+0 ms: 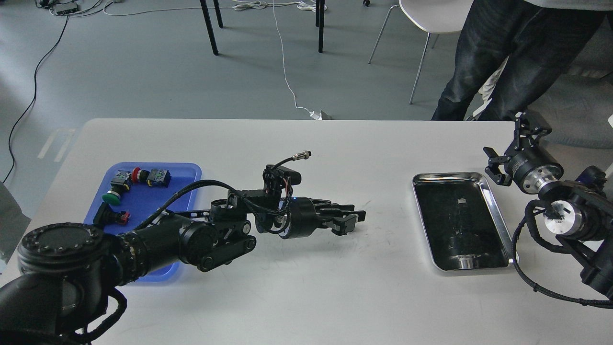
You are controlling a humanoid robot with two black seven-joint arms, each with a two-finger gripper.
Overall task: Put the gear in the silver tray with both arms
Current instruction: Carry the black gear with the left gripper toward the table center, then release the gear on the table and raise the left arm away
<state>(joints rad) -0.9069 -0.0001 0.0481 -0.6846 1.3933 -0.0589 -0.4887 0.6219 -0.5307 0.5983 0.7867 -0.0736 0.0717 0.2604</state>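
The silver tray lies on the white table at the right. A reflection shows inside it near its front rim. My left gripper hovers low over the table's middle, well left of the tray. It points right, its fingers are partly open, and nothing shows between them. My right gripper is just beyond the tray's far right corner, raised above the table. Its two fingers are spread apart and empty.
A blue plastic tray with several push-button switches lies at the left, partly under my left arm. A person's legs and a white chair stand beyond the table's far right edge.
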